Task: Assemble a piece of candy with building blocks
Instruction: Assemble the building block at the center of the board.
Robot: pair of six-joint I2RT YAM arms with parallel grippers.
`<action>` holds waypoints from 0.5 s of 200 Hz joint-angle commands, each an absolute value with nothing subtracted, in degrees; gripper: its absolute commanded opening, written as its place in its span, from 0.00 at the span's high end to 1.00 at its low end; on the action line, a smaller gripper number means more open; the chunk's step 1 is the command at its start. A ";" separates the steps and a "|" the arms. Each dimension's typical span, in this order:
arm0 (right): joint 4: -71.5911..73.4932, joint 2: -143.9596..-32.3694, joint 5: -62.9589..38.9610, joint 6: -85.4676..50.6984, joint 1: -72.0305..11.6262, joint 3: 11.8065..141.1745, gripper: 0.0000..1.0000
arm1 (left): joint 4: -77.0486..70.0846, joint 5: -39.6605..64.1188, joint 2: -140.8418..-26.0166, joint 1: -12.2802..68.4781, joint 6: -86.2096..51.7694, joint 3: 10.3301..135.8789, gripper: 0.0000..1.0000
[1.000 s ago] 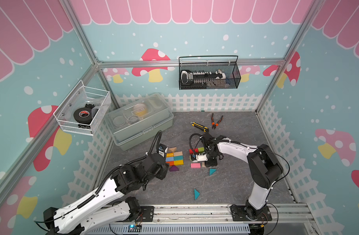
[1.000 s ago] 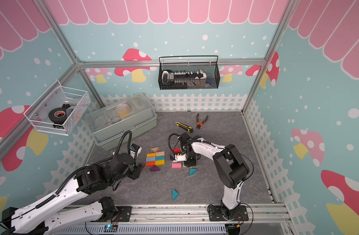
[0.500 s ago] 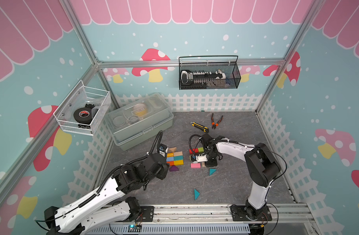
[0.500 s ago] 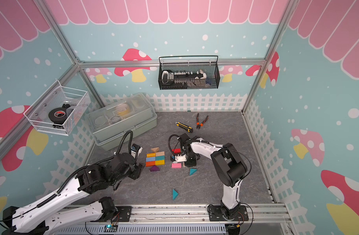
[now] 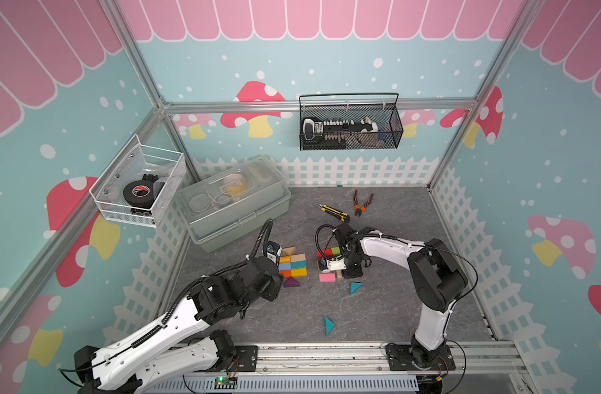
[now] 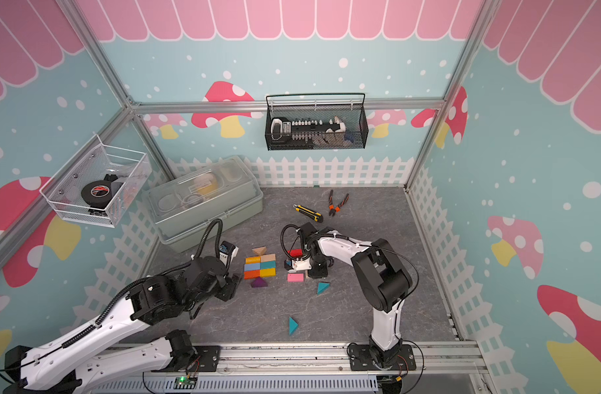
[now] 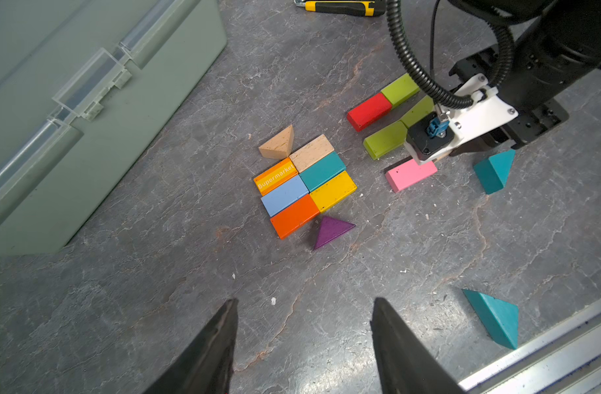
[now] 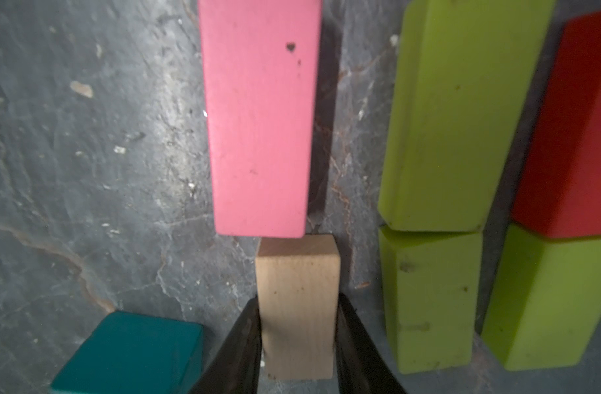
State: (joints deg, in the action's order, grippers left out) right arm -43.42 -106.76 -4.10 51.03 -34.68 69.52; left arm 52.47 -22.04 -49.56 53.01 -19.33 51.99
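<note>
The right gripper is clamped on a plain tan block, one jaw on each long side, low over the grey floor. The block's far end touches the end of the pink block, so I judge it is being set in place end to end with the pink one, as part of a second candy body. The first candy body sits to the left in mid-floor: six flat rectangles packed edge to edge, a tan wedge at its far end and a purple wedge at its near end like wrapper twists. Green and red blocks lie just beyond the right gripper, and two teal wedges wait nearer the rail.

The right arm reaches left, wrist bent down. The left gripper hangs empty with jaws spread, near the candy's left side, aimed at the floor.
</note>
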 commanded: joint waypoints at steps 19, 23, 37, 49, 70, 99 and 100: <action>-43.10 -104.53 -6.50 52.39 -35.23 69.46 0.55 | 52.29 -21.93 -49.65 53.17 -20.11 52.29 0.38; -42.76 -104.05 -6.78 52.17 -35.21 69.29 0.54 | 52.29 -21.89 -49.66 53.17 -20.12 52.29 0.38; -41.80 -101.86 -7.48 51.61 -35.18 68.59 0.51 | 52.30 -21.91 -49.82 53.17 -20.13 52.29 0.38; -40.99 -99.84 -8.48 51.05 -35.16 67.80 0.50 | 52.30 -21.95 -50.09 53.17 -20.11 52.38 0.38; -38.85 -95.96 -10.75 49.76 -35.09 65.92 0.49 | 52.29 -21.65 -50.61 53.16 -20.26 52.34 0.38; -32.59 -91.10 -12.51 42.58 -33.87 62.85 0.48 | 51.99 -21.92 -51.79 53.05 -21.57 53.02 0.38; -32.20 -90.94 -12.58 42.21 -33.76 62.76 0.48 | 51.92 -21.95 -51.82 52.98 -21.73 53.10 0.38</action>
